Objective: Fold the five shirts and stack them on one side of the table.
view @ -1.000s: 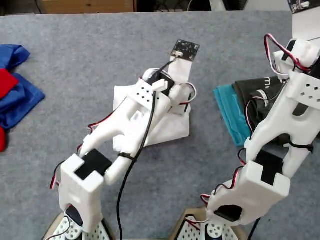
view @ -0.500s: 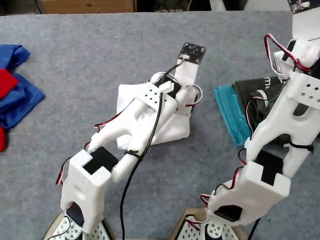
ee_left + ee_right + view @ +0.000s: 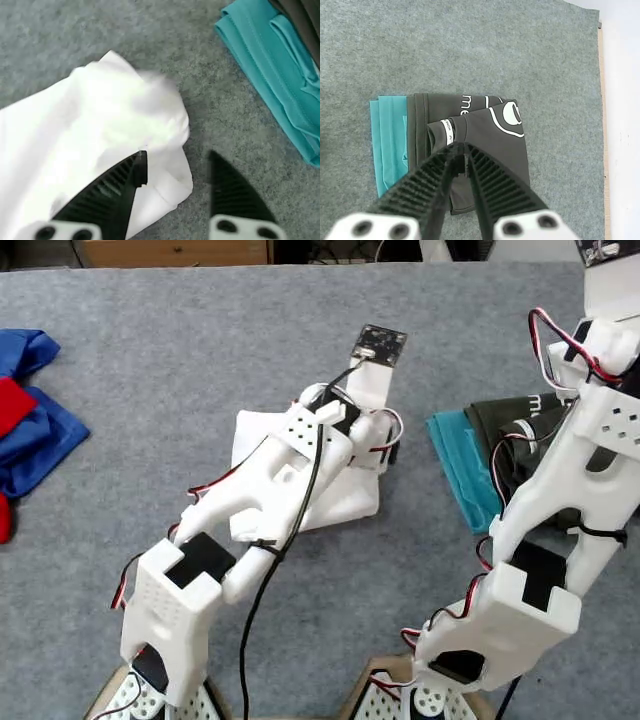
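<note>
**Left claw open over a white shirt, folded stack waiting at the right**

We saw a grey felt table (image 3: 150,350) from above, with two white arms reaching in from the near edge. The left arm (image 3: 270,480) stretched over the middle of the table, and the right arm (image 3: 560,510) stood over the right side.

Under the left arm lay a folded white shirt (image 3: 90,115). Near it to the right, a dark shirt (image 3: 490,145) sat folded on top of a teal shirt (image 3: 387,135); we judged this to be the stack in progress. Well apart, at the left edge, a blue shirt (image 3: 40,440) and a red shirt (image 3: 12,405) lay bunched and unfolded.

The left claw (image 3: 177,157) was spread wide and held nothing, one jaw over the white shirt's corner and the other over bare felt, probably ready to pinch that corner. The right claw (image 3: 465,147) hung above the dark shirt, jaws together and empty.

Bare felt separated the white shirt from the stack. The table's right edge ran close beyond the dark shirt.
</note>
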